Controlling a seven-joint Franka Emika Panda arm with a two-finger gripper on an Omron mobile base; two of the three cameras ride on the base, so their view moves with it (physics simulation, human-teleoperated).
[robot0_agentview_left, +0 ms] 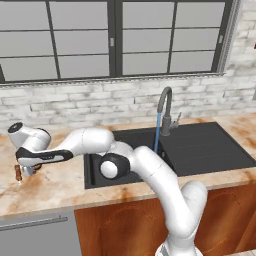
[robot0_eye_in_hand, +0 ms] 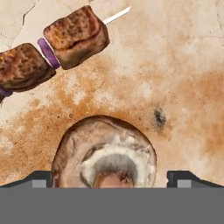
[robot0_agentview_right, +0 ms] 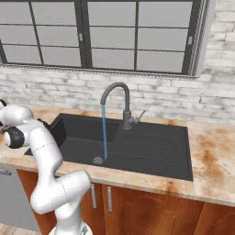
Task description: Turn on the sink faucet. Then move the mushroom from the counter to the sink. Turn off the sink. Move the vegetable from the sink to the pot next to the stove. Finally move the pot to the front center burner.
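One mushroom (robot0_eye_in_hand: 104,153) squarely between the wide-open pincer (robot0_eye_in_hand: 107,178) tips.

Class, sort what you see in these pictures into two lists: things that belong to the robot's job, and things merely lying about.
Belongs to the job:
- sink faucet, running
- sink
- mushroom, on the counter
- gripper, open, its tips either side of the mushroom

Just lying about:
- meat skewer, on the counter beside the mushroom
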